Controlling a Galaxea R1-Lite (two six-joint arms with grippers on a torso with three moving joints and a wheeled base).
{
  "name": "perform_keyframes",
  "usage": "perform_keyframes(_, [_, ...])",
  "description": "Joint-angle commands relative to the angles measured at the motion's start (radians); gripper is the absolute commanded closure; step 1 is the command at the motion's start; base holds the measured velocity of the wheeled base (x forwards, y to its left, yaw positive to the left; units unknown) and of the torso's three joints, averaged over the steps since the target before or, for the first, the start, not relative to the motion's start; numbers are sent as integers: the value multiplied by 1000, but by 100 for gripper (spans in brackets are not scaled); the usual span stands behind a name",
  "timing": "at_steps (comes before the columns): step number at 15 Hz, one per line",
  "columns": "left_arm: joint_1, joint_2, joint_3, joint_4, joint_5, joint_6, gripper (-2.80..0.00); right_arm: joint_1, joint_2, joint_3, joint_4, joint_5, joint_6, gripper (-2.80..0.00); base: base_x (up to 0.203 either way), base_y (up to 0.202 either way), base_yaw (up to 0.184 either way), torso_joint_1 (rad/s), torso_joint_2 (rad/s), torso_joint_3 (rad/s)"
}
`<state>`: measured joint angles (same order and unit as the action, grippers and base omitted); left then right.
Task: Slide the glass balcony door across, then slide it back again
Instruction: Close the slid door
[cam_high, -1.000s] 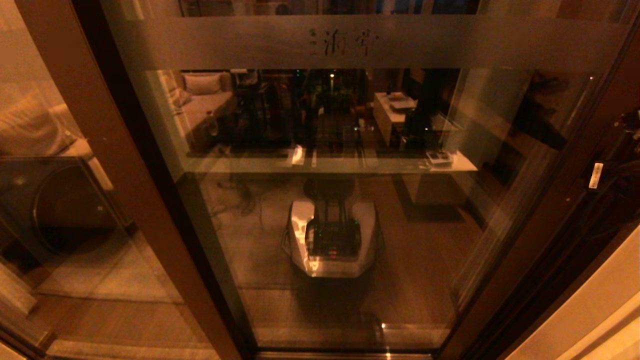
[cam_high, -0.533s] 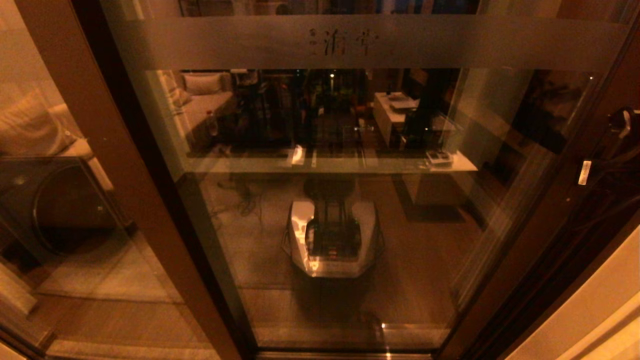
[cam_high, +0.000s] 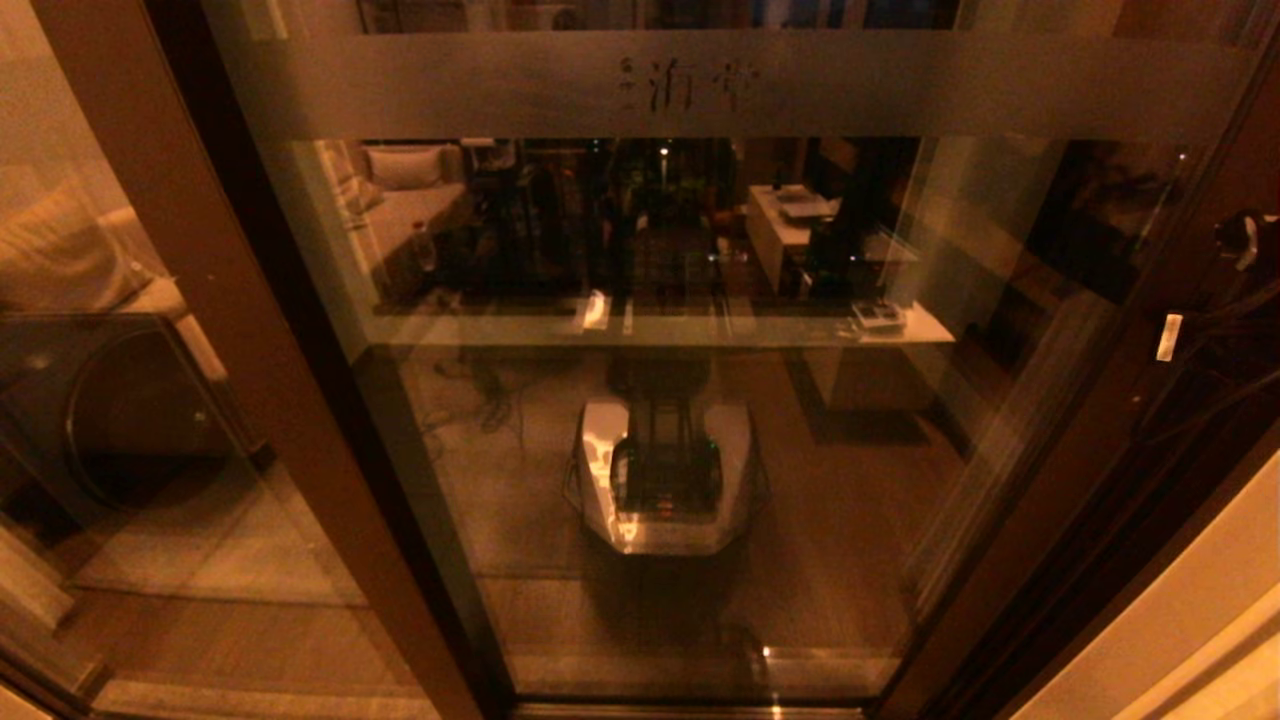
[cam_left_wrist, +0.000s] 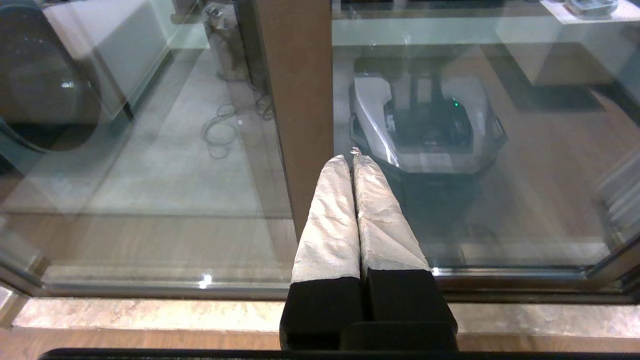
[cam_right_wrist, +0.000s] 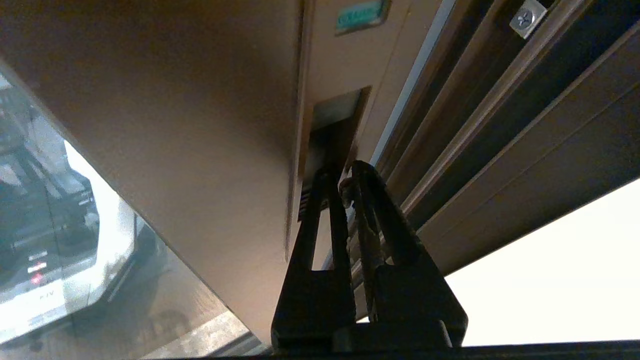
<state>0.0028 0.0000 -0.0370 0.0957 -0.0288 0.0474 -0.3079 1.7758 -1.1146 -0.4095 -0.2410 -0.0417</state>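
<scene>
The glass balcony door (cam_high: 700, 450) fills the head view, its frosted band (cam_high: 450, 85) with faint characters across the top. Its dark right stile (cam_high: 1090, 430) runs down at the right. My right arm (cam_high: 1240, 235) reaches in at the right edge. In the right wrist view my right gripper (cam_right_wrist: 344, 175) is slightly open, its tips at the lower end of the recessed handle slot (cam_right_wrist: 336, 117) in the stile. My left gripper (cam_left_wrist: 350, 159) is shut, holding nothing, low in front of the glass beside a brown upright stile (cam_left_wrist: 300, 100). It does not show in the head view.
A second brown-framed glass panel (cam_high: 150, 300) stands at the left, with a dark round drum (cam_high: 120, 410) behind it. My own base is mirrored in the glass (cam_high: 665, 480). The dark door jamb with its tracks (cam_right_wrist: 500, 125) and a pale wall (cam_high: 1180, 620) close off the right. A stone sill (cam_left_wrist: 150, 310) runs below.
My right arm has shifted left and a little upward against the right stile. The door's frosted band and stiles stand where they were.
</scene>
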Motion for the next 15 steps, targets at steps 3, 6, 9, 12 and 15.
perform_keyframes(3, [0, 2, 0, 1, 0, 0, 0, -8, -3, 4, -6, -4, 0, 0, 0, 0, 0, 0, 0, 0])
perform_keyframes(6, [0, 1, 0, 1, 0, 0, 0, -4, -39, 44, -6, -1, -1, 0, 0, 0, 0, 0, 0, 0])
perform_keyframes(9, [0, 2, 0, 1, 0, 0, 0, -4, -42, 39, -6, 5, -1, 0, 0, 0, 0, 0, 0, 0])
perform_keyframes(12, [0, 2, 0, 1, 0, 0, 0, 4, -56, 44, -6, 24, 1, 0, 0, 0, 0, 0, 0, 0])
perform_keyframes(15, [0, 2, 0, 1, 0, 0, 0, 4, -62, 55, -5, 51, 3, 0, 0, 0, 0, 0, 0, 0])
